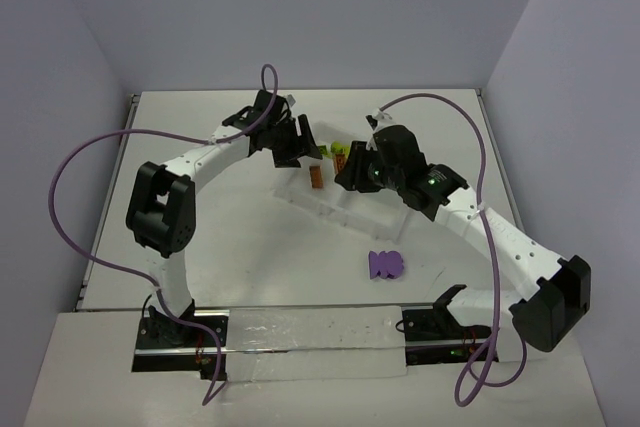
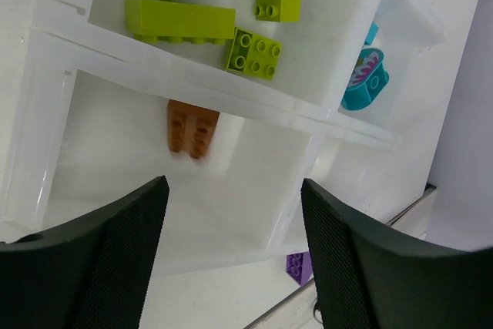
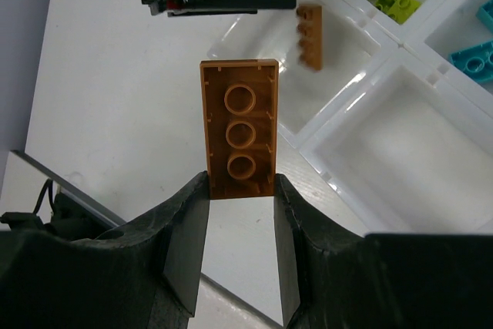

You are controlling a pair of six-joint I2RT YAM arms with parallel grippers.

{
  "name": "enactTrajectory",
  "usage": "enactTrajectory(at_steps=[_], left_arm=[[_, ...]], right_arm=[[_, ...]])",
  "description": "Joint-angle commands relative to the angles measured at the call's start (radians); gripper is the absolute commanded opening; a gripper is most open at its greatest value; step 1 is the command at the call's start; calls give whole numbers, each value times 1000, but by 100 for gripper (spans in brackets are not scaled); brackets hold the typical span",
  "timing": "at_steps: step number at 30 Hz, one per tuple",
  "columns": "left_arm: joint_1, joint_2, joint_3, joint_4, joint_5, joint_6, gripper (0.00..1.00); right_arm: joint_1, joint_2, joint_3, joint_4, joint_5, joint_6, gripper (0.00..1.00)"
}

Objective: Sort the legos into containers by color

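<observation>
Right gripper, jaws drawn narrow and clamped on the short end of an orange-brown plate, which stands upright between the pads with its hollow underside and three tubes facing the wrist camera. It is poised above the white tray. Left gripper, jaws spread wide and holding nothing, hangs over the near compartment, where a second orange-brown brick appears blurred; whether it lies at rest or is in mid-fall cannot be told. Handling, as judged: the bricks are light, rigid moulded plastic with smooth, somewhat slippery faces, not fragile. They are best pinched across two flat parallel sides, as shown, rather than across studs. A grip at one end leaves a long plate free to pivot, so a hold nearer the middle would be steadier. Stacked clumps may separate if taken by the top piece alone. Counts: orange-brown, two (one held, one in the tray). Lime green bricks, at least five in the far compartment, some cut off by the frame edge. Teal pieces, one rounded piece plainly seen and perhaps a second behind it, in the adjoining compartment. One purple clump lies on the table, well apart from the tray and not yet sorted; its brick count is too small to tell. Compartments, four; one of them shows no bricks.
</observation>
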Motion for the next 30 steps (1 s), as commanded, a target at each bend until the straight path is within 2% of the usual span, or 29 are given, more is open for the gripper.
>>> enactTrajectory(at_steps=[1, 5, 10, 12, 14, 16, 18, 21, 27, 30], left_arm=[[-1, -3, 91, -63, 18, 55, 84], [-1, -35, 121, -131, -7, 79, 86], [33, -170, 121, -193, -99, 92, 85], [112, -225, 66, -180, 48, 75, 85], [190, -278, 11, -186, 106, 61, 84], [239, -328, -25, -200, 69, 66, 85], [249, -384, -51, -231, -29, 78, 86], [254, -436, -74, -276, -89, 80, 87], [254, -472, -81, -336, -109, 77, 88], [254, -516, -111, -320, -114, 84, 89]], right_arm=[[-3, 40, 82, 11, 0, -35, 0], [-3, 56, 110, 5, -1, -38, 0], [-2, 112, 142, -10, -11, -45, 0], [-1, 142, 166, -37, -22, -50, 0], [-1, 164, 200, -63, -28, -57, 0], [-3, 189, 216, -83, -24, -61, 0], [-2, 231, 239, -88, -30, -64, 0], [6, 268, 254, -54, -22, -53, 1], [11, 361, 287, -48, -27, -53, 9], [20, 390, 283, -33, -30, -50, 18]])
